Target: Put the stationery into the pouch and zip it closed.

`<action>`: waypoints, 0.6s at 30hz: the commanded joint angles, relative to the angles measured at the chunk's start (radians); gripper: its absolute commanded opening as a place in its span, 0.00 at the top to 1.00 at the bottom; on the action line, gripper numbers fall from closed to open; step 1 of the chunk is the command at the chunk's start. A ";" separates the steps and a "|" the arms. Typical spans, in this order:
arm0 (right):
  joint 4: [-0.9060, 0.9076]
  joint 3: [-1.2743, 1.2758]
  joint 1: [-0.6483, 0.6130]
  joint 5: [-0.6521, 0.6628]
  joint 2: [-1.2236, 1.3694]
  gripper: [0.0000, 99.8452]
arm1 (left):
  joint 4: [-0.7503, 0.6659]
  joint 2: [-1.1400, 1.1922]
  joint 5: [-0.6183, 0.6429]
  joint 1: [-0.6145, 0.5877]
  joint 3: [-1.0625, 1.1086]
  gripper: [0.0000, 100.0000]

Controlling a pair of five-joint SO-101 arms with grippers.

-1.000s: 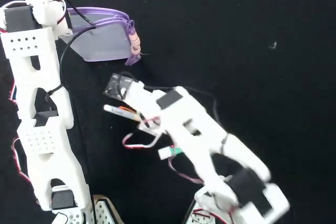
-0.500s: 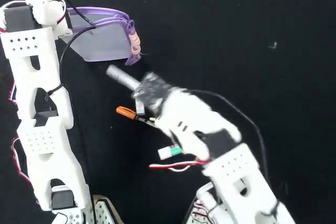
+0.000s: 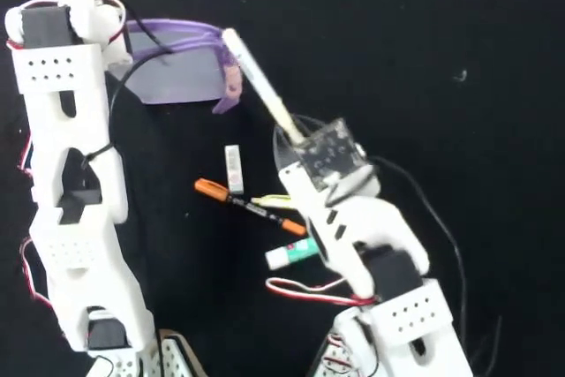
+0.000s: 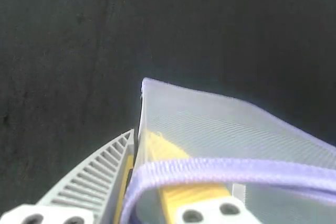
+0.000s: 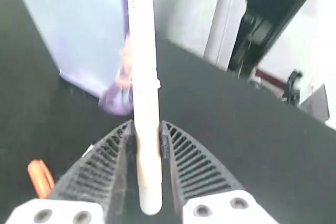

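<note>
Judged light, stiff and slippery, the pen (image 5: 143, 51) sits clamped near its end in right gripper (image 5: 147, 126); left gripper (image 4: 137, 141) pinches soft pouch (image 4: 226, 129) at rim.

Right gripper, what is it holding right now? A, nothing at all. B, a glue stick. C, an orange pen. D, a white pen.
D: the right wrist view shows the right gripper shut on the white pen, which points toward the pouch.
</note>
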 commanded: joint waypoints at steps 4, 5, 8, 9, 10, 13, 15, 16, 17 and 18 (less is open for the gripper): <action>-0.120 -0.002 0.017 -0.075 -0.108 0.99 | 0.008 -0.196 0.014 0.151 0.275 0.97; -0.163 -0.002 0.017 -0.078 -0.117 0.99 | 0.008 -0.226 0.023 0.168 0.285 0.97; -0.281 -0.004 0.015 -0.078 -0.136 0.99 | 0.008 -0.299 0.103 0.193 0.291 0.97; -0.315 -0.004 0.015 -0.080 -0.136 0.99 | 0.008 -0.319 0.120 0.193 0.291 0.97; -0.345 -0.004 0.015 -0.091 -0.136 0.99 | 0.009 -0.330 0.130 0.193 0.292 0.97; -0.404 -0.002 0.015 -0.187 -0.131 0.99 | 0.009 -0.344 0.137 0.194 0.320 0.97; -0.430 -0.002 0.015 -0.267 -0.131 0.99 | 0.009 -0.345 0.137 0.209 0.341 0.97; -0.448 -0.002 0.015 -0.299 -0.131 0.99 | 0.009 -0.345 0.137 0.217 0.354 0.97; -0.470 -0.002 0.015 -0.333 -0.131 0.99 | 0.009 -0.345 0.137 0.225 0.363 0.97; -0.489 -0.001 0.015 -0.361 -0.130 0.99 | 0.009 -0.345 0.137 0.236 0.371 0.97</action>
